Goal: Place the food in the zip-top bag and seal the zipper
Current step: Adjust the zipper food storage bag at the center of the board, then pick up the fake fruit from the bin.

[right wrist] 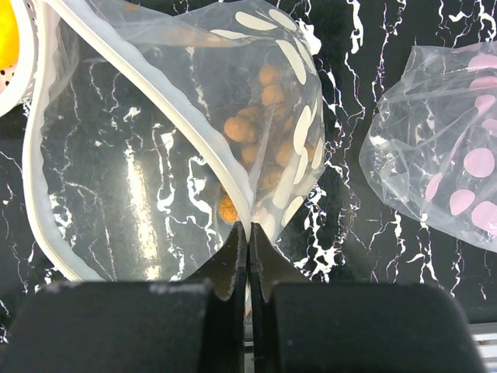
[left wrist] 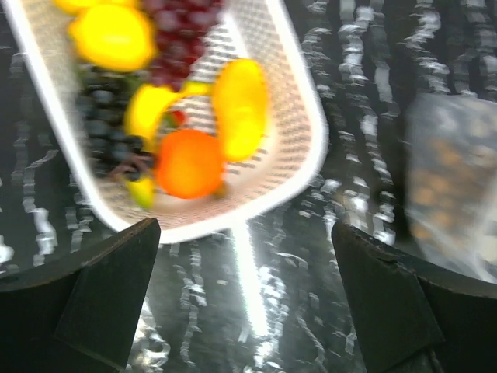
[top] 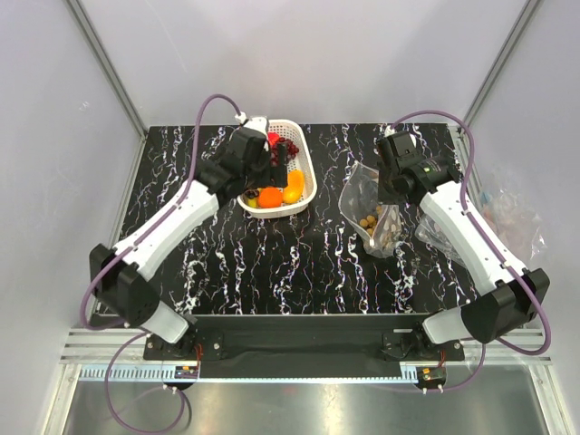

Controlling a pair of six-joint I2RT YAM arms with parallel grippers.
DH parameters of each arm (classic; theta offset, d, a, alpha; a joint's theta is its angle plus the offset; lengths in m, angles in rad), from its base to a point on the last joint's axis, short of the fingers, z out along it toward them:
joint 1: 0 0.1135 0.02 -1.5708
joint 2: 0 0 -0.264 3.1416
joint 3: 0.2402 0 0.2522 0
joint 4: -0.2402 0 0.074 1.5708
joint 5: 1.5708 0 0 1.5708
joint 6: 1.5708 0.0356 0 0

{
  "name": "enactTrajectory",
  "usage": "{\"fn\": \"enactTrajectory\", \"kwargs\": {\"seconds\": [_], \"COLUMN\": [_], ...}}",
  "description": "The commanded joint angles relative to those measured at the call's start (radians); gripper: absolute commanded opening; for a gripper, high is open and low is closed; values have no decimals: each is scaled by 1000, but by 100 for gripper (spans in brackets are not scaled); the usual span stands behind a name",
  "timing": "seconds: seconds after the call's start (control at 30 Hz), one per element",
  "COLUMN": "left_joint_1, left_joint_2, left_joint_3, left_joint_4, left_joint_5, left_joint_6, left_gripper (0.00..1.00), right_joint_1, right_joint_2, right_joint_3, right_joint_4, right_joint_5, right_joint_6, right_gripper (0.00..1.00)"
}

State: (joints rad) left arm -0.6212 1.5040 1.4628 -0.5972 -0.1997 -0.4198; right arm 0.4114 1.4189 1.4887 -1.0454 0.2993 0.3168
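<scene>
Your zip-top bag (right wrist: 155, 179) carries only printed white ovals on the side away from its mouth. The spare bag (right wrist: 443, 155) lying just right of it carries pink dots. Neither print can be read as letters.

Your right gripper (right wrist: 248, 233) has its fingers pressed together, clamped on the bag's white zipper strip at the near corner, with the mouth gaping toward the basket (top: 311, 177). Small tan balls (right wrist: 248, 132) sit inside the bag, low against its far side.

Your left gripper (left wrist: 245, 233) has its 2 fingers spread wide with nothing between them. It hangs over the basket's near rim, and that view is blurred.

The rest of the food is in the basket:
- an orange (left wrist: 189, 163) nearest the rim
- a lemon (left wrist: 112, 35) further in
- dark grapes (left wrist: 105, 116) along one side
- a red strawberry (top: 273, 139) at the far end

The basket stands toward the back of the table (top: 272, 263), left of centre. The bag is to its right, apart from it, with a strip of marbled top between them. Your open room is the near half of the table, in front of both arm bases. The right edge is crowded by the spare bag.
</scene>
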Motion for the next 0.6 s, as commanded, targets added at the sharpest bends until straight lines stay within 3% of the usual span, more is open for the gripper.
{"fn": "enactTrajectory", "kwargs": {"seconds": [0.0,0.2,0.33,0.57], "left_joint_1": [61,115,117,120], "left_joint_2": [111,242,330,452], "left_joint_3": [77,113,174,237], "left_joint_4": [-78,-56,-85,-93], "left_joint_5": [-49,37,-4,5], "left_joint_6": [104,199,210,253], "left_gripper": [99,99,97,88], "right_joint_1": [-3,-2,-3,-3], "right_joint_2": [-8,-31,-43,-61], "right_joint_3": [44,22,-5,-41], "right_joint_4": [-7,13,33,53], "right_joint_5": [27,15,9,-2], "right_joint_6": [-18,-31,-38,-36], "right_gripper": [0,0,0,0]}}
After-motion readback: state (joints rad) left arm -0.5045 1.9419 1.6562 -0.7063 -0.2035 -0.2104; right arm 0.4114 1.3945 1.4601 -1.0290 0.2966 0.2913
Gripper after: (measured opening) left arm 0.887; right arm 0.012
